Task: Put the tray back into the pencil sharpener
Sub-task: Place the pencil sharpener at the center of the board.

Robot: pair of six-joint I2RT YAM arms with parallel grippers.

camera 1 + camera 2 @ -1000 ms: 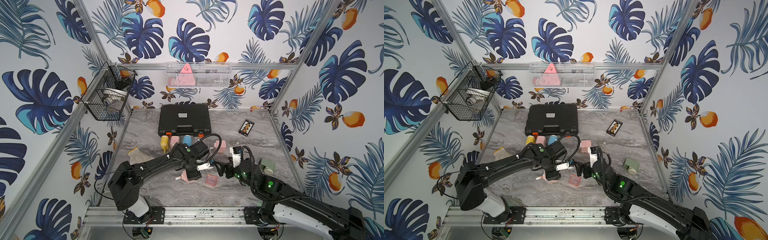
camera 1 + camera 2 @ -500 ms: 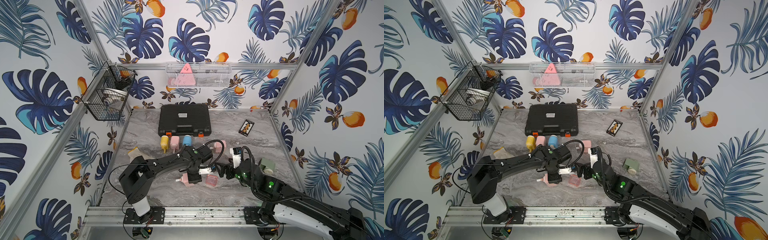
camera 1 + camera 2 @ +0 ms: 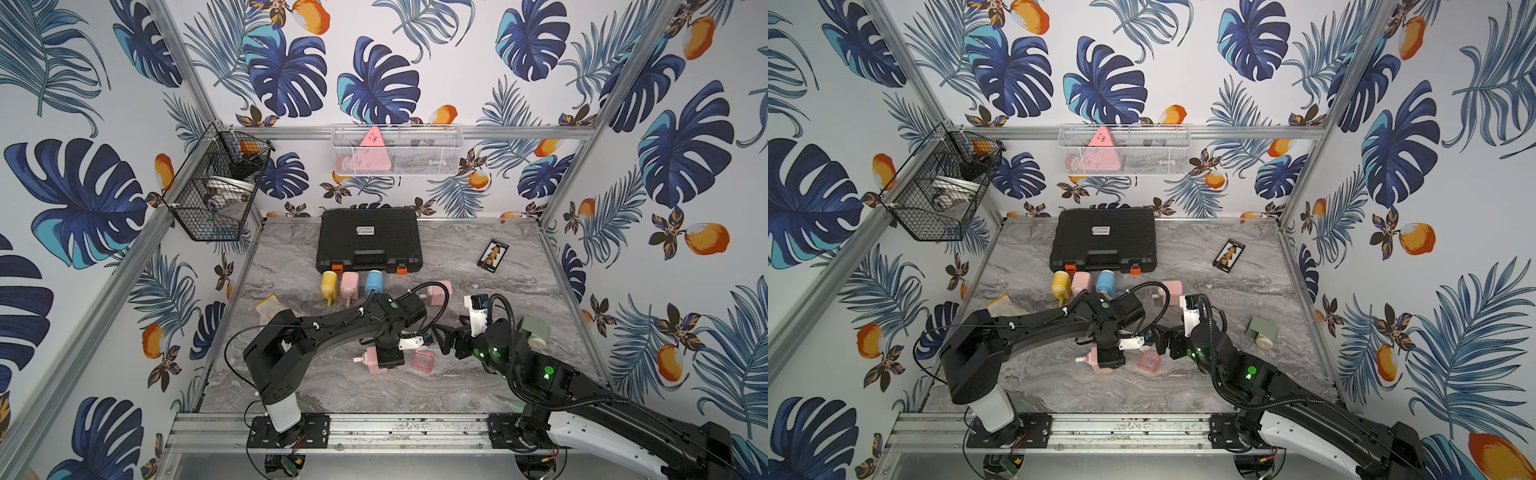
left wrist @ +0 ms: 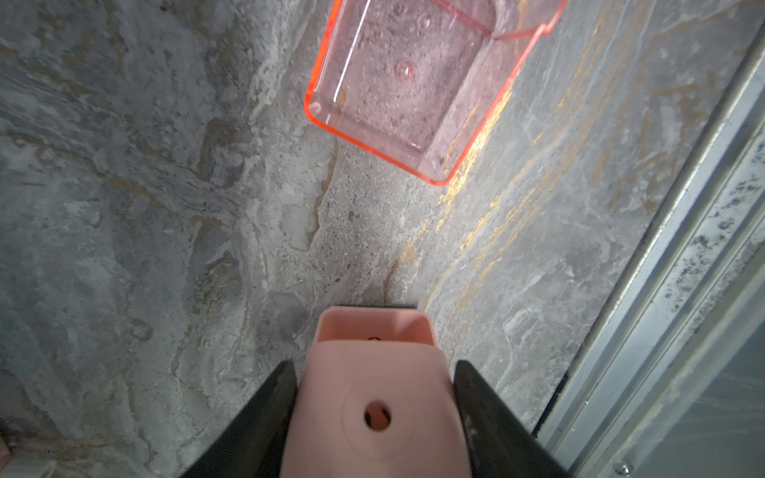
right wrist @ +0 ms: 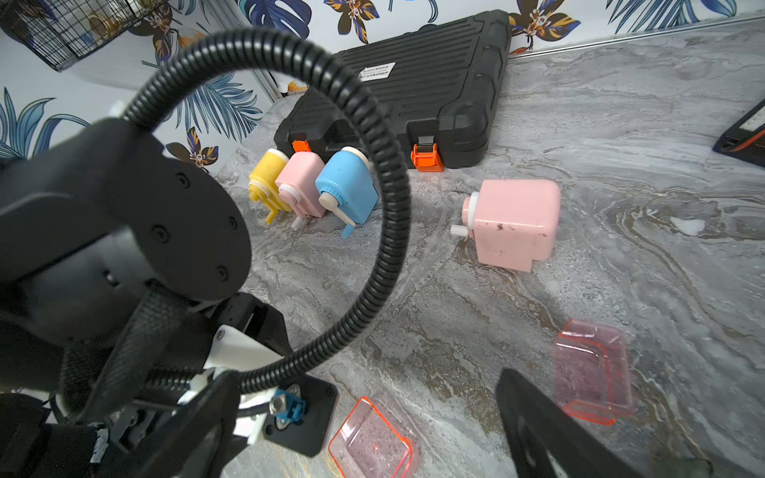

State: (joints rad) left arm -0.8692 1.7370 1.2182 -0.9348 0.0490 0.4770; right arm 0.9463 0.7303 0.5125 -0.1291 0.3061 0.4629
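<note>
Pencil sharpener [image 3: 370, 360], pink: on the counter [image 3: 332, 386], its empty slot facing the tray.
Tray [image 3: 423, 360], clear pink: flat on the counter just beside the sharpener, apart from it, not inserted.
Left gripper [image 4: 372, 366]: jaws straddle the sharpener's sides, close against them; whether they press cannot be told.
Right gripper [image 3: 441, 340]: jaws wide apart, empty, near the tray.
Second clear tray [image 5: 592, 372]: on the counter.
Black case [image 3: 369, 239]: at the back, a row of three small sharpeners [image 3: 348, 286] before it.
</note>
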